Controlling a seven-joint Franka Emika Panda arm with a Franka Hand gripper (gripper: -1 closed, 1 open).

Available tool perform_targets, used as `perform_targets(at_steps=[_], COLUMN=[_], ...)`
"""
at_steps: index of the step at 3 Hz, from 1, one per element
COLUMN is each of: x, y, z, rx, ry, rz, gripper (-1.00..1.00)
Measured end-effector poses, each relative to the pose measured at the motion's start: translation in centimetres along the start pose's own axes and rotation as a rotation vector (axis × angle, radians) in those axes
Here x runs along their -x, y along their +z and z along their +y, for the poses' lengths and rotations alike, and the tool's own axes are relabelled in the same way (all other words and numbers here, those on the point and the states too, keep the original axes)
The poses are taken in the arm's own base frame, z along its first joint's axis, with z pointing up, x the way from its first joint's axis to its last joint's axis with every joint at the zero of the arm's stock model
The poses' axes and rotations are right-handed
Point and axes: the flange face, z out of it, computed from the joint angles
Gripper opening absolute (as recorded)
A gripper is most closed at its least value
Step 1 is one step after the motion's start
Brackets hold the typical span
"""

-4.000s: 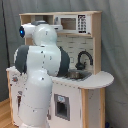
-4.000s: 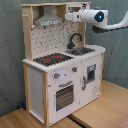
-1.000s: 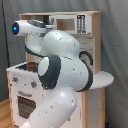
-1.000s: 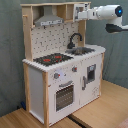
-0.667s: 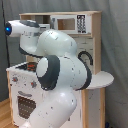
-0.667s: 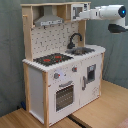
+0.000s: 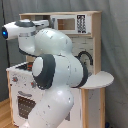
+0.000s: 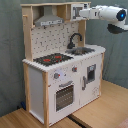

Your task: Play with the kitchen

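Second exterior view: I see the kitchen (image 8: 65, 70) whole on the wooden floor (image 8: 100, 112), with hob (image 8: 52, 59), tap (image 8: 75, 39) and oven door (image 8: 64, 96). The gripper (image 8: 79, 12) sits at its upper right shelf; finger opening I cannot tell. First exterior view: the arm (image 7: 55, 75) hides most of the kitchen (image 7: 82, 30).

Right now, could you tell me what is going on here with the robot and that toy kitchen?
A white robot arm is reaching toward the top of the toy kitchen, its end near the upper shelf beside the hood. Whether it touches anything there cannot be made out. The hob, sink and oven door look untouched, the door closed.
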Motion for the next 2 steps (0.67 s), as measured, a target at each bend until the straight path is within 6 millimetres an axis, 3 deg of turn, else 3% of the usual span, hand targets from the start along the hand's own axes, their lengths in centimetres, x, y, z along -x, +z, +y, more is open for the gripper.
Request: perform_targets(at_steps=[2], x=[-2.0], y=[-2.6], z=[4.3], rx=[0.083], ry=[0.027], rz=[-0.153], gripper=[1.00])
